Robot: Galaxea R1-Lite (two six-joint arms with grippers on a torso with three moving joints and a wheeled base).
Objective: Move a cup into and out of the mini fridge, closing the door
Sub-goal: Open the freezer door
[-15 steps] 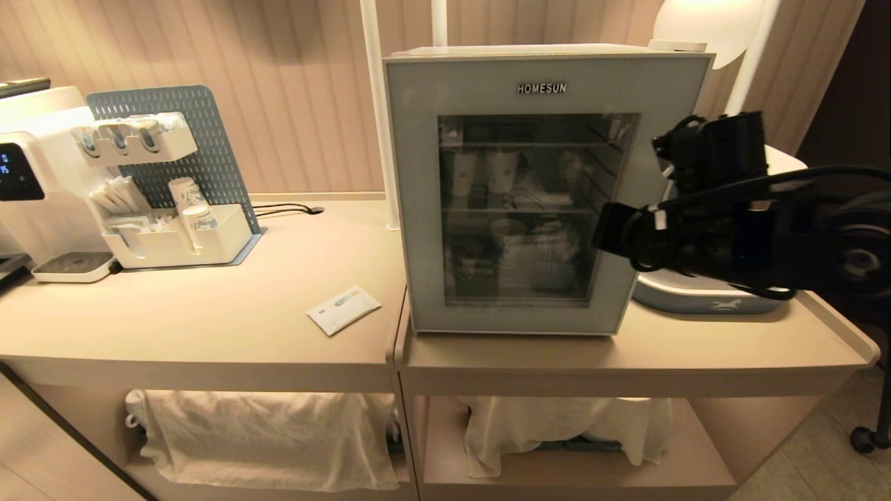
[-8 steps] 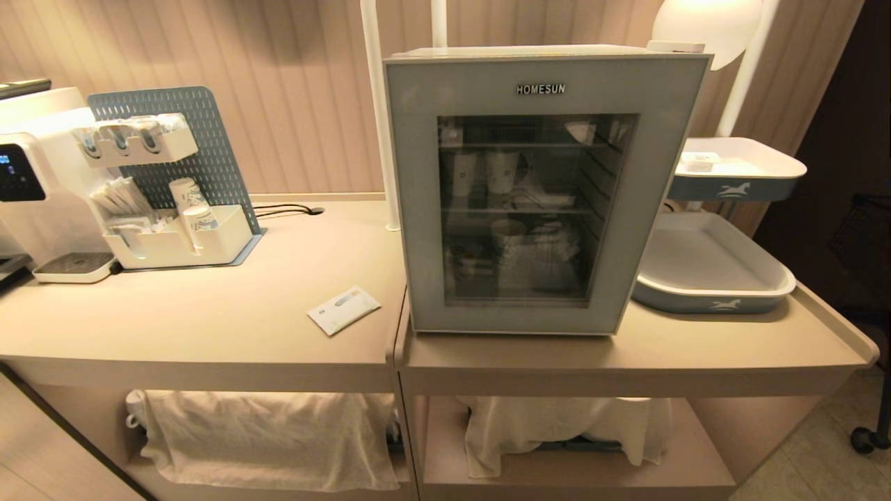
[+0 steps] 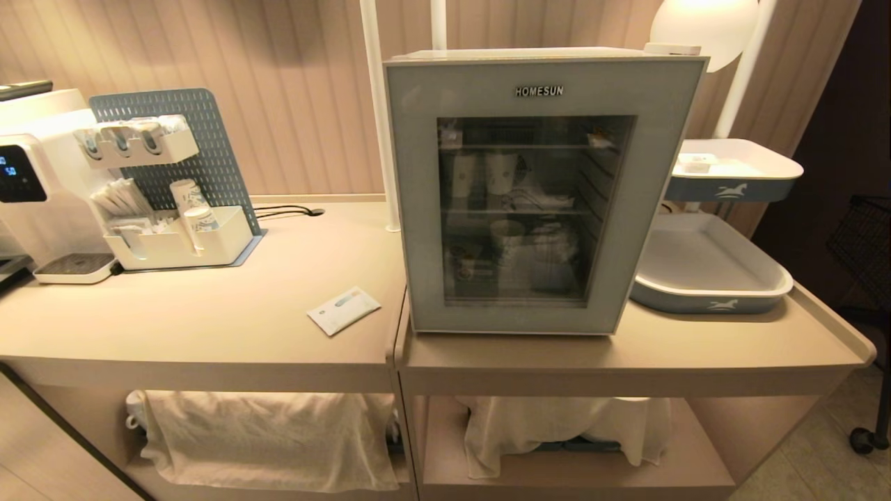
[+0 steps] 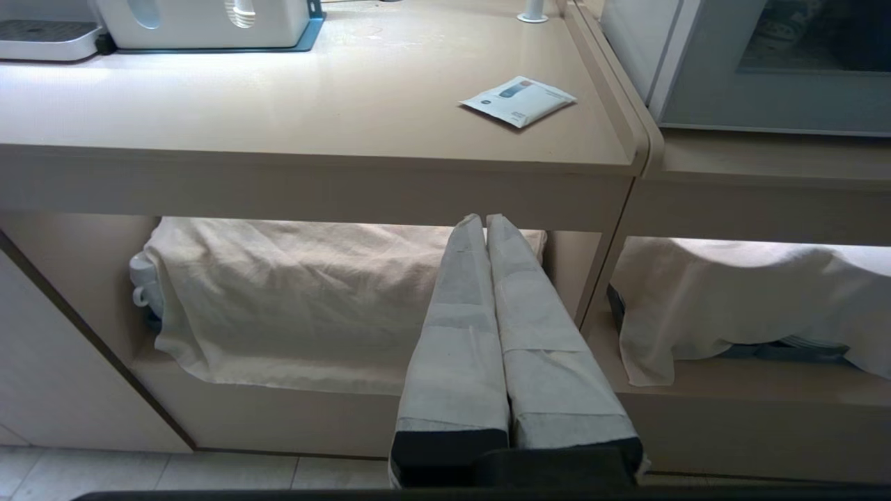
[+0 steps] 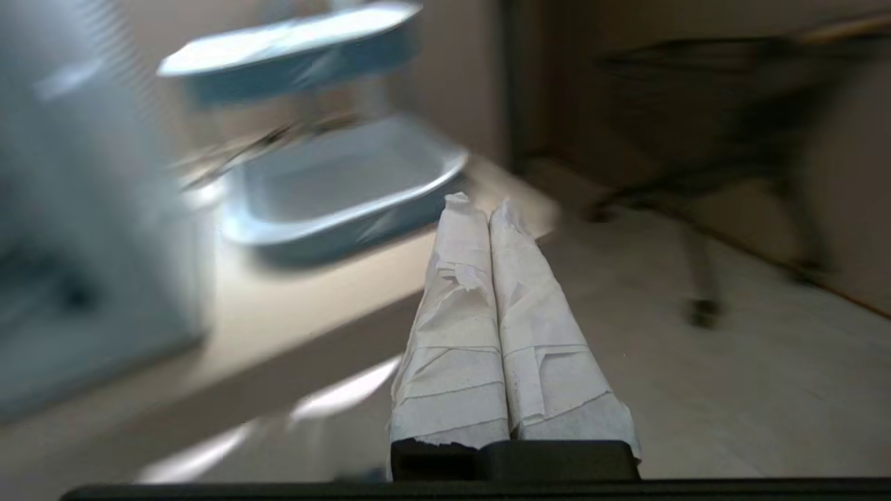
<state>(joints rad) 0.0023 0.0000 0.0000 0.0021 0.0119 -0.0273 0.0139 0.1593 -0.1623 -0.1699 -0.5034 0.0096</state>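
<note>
1. The mini fridge (image 3: 539, 188) stands on the right-hand table (image 3: 696, 348) with its door (image 3: 418, 209) shut flat against the body, the dark window facing the room.
2. Through the glass I can make out taller cups on the upper wire shelf and, low on the left of the bottom shelf, a small thing with an orange patch that may be the cup (image 3: 465, 268); the glass is too dim to be sure.
3. Neither arm is up by the fridge. The left hand (image 4: 486, 221) hangs low in front of the tables, its two taped fingers pressed together and holding nothing.
4. The right hand (image 5: 479, 203) is off the right end of the table near the trays, fingers likewise pinched together and empty; its surroundings are smeared with motion.
5. My reading: with the door closed and both hands empty, either the whole job is finished or the taking-out part is yet to come. The scene alone does not settle which.
6. Around it: a coffee machine (image 3: 28, 188) and a pegboard organiser (image 3: 174, 181) with paper cups at far left, a flat white packet (image 3: 344, 309) near the table edge, two blue-rimmed trays (image 3: 710, 292) right of the fridge, cloths (image 3: 264, 431) draped over the lower shelves.
7. Nothing stands in front of the door.
</note>
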